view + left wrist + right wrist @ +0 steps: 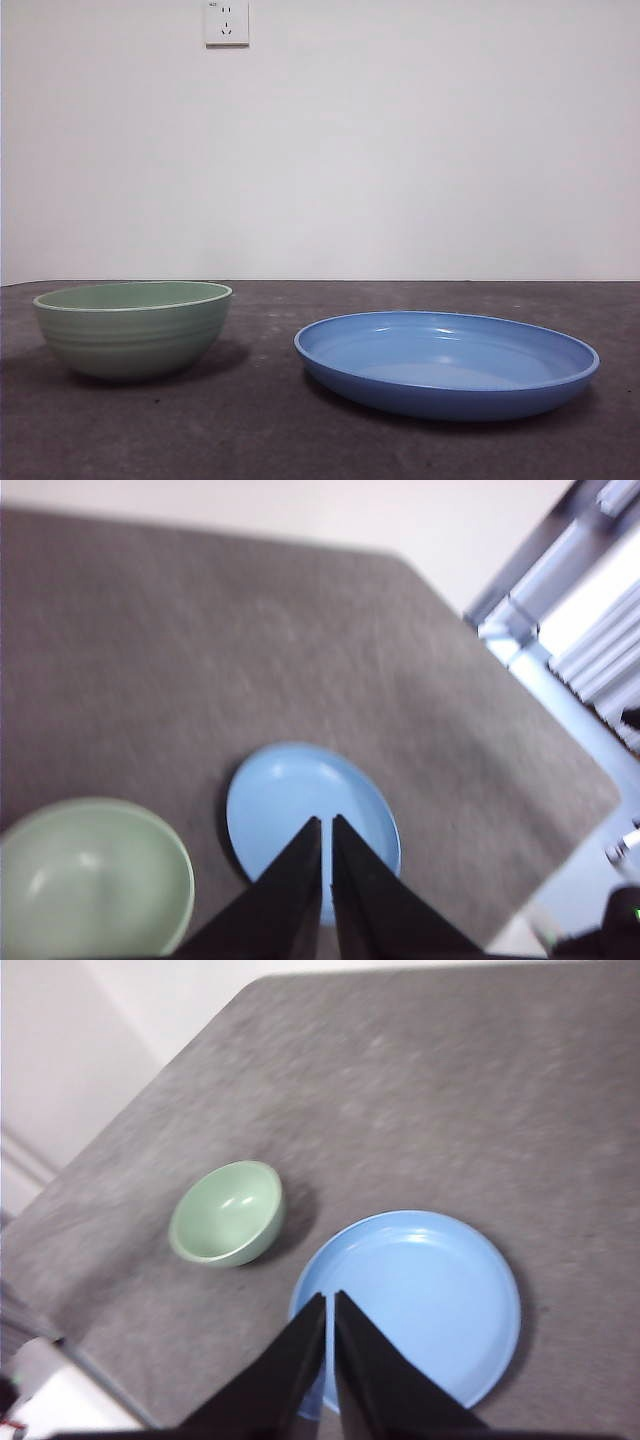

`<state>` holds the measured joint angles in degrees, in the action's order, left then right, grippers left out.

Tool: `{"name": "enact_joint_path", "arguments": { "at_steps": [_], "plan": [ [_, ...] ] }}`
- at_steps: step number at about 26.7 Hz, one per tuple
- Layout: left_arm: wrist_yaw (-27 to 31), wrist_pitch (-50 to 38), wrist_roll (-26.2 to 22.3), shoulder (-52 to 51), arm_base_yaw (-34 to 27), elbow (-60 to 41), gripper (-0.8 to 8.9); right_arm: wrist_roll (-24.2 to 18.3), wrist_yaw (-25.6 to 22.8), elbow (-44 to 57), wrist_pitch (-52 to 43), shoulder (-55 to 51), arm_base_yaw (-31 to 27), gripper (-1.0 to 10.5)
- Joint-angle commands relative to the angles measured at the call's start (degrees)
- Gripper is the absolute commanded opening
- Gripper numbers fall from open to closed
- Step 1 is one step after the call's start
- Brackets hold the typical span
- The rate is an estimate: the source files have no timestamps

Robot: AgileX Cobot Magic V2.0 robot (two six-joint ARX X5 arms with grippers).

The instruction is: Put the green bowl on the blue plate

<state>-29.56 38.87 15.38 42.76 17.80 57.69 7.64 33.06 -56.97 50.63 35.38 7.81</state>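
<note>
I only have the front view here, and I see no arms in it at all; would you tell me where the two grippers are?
Observer: Both hang high over the table; the left gripper, jaws shut, looks down on the blue plate.
Operator: And the right one?
Observer: The right gripper, also shut, sits above the plate's near edge, holding nothing.
Operator: Is anything inside the green bowl?
Observer: No, the green bowl is empty in both wrist views, and so is the plate.
Operator: Do they touch?
Observer: No, a strip of grey table shows between them.
</note>
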Motion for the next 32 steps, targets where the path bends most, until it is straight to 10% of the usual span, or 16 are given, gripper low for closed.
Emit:
{"name": "enact_joint_path", "arguments": {
  "at_steps": [1, 9, 15, 23, 32],
  "plan": [
    [-0.31, 1.07, -1.27, 1.77, 0.98, 1.05, 0.20, -1.05, 0.66, -0.90, -0.46, 0.24, 0.46, 0.1],
    [-0.28, 3.65, -1.38, 4.22, 1.25, 1.05, 0.39, -1.05, 0.57, -0.90, -0.44, 0.09, 0.48, 0.1],
    [-0.28, 4.11, -1.36, 4.33, 1.25, 1.05, 2.81, -1.07, 0.55, -0.90, -0.44, 0.09, 0.46, 0.2],
    [-0.26, 4.02, -1.20, 4.33, 1.25, 1.05, 5.66, -0.81, 0.57, -0.90, -0.44, 0.09, 0.48, 5.7],
    [2.78, 4.57, -1.18, 4.44, 1.22, 1.05, 5.73, -0.59, 0.57, -0.90, -0.39, 0.09, 0.48, 6.4]
  ]
}}
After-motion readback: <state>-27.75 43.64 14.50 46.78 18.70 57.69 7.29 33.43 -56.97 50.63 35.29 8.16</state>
